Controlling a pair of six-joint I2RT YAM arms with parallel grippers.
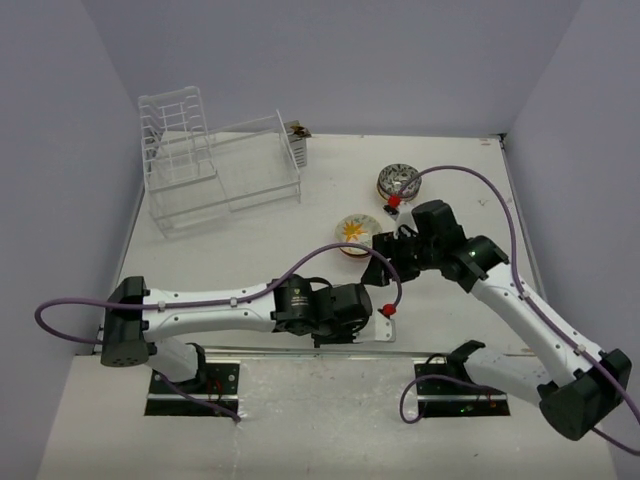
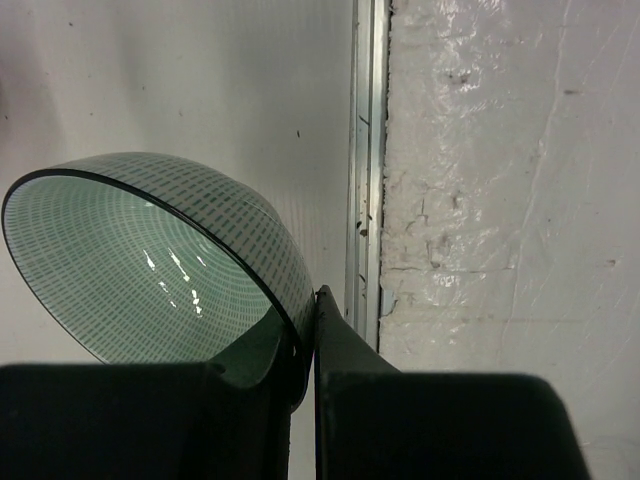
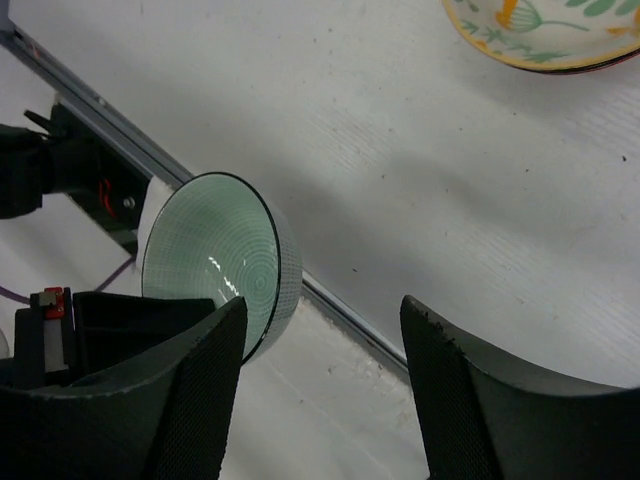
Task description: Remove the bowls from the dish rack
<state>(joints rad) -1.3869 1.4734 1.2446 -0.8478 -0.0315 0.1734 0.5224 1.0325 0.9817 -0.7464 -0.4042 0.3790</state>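
Note:
My left gripper [image 2: 310, 335] is shut on the rim of a pale green bowl [image 2: 150, 265] and holds it tilted on edge, just above the table's near edge by the metal rail. In the top view this gripper [image 1: 385, 322] is at the centre front. My right gripper [image 3: 322, 310] is open and empty, moving in to grip the rim of the green bowl [image 3: 220, 260]. In the top view it [image 1: 386, 244] is beside the yellow flower bowl [image 1: 357, 231], which rests on the table. A black-and-white bowl [image 1: 400, 182] rests farther back. The clear dish rack [image 1: 215, 165] stands at the back left with no bowls showing in it.
A metal rail [image 1: 300, 350] runs along the table's near edge, with rough white board in front of it. A small dark patterned object [image 1: 298, 130] sits behind the rack's right corner. Grey walls close in the left, back and right sides.

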